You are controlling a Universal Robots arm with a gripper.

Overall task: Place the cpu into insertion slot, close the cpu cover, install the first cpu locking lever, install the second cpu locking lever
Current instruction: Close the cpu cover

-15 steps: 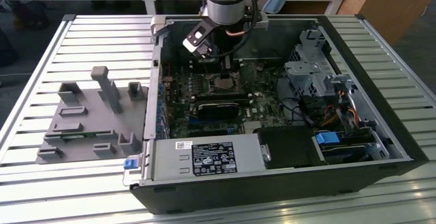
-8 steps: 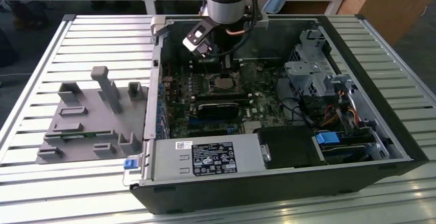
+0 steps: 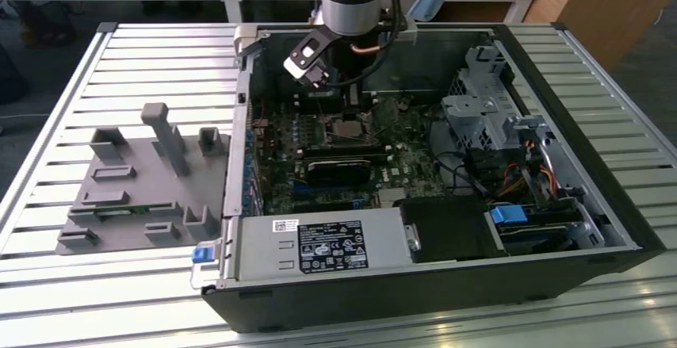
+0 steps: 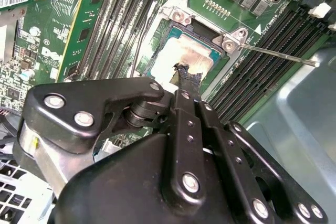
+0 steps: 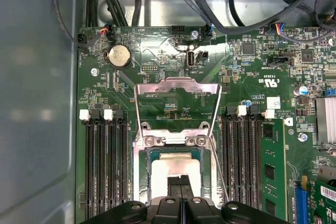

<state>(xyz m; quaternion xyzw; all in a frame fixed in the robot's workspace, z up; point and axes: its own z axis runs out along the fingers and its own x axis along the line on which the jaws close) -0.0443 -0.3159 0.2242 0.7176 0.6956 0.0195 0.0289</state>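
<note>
**Shut fingers on the seated cpu, cover open beyond them**

In both wrist views the gripper is seen with its 2 fingertips pressed together, nothing clamped between them. Their joined tip is set on, or just above, the silver top of the cpu; actual contact cannot be told. The cpu lies flat and square inside the insertion slot, so the first step is judged done.

1 locking lever is seen as a thin rod, free and angled away from a corner of the slot.

Just past the cpu, on the side away from the gripper's body, the hinge edge is found with its 2 screws. From it the cpu cover is swung open and back over the motherboard, well apart from the fingertips. Its long axis runs parallel to the hinge, across the line of the fingers. The cover is therefore judged not yet closed, and it lies straight ahead of the fingers, beyond the cpu.

In the exterior view the gripper is lowered into the open computer case.
</note>
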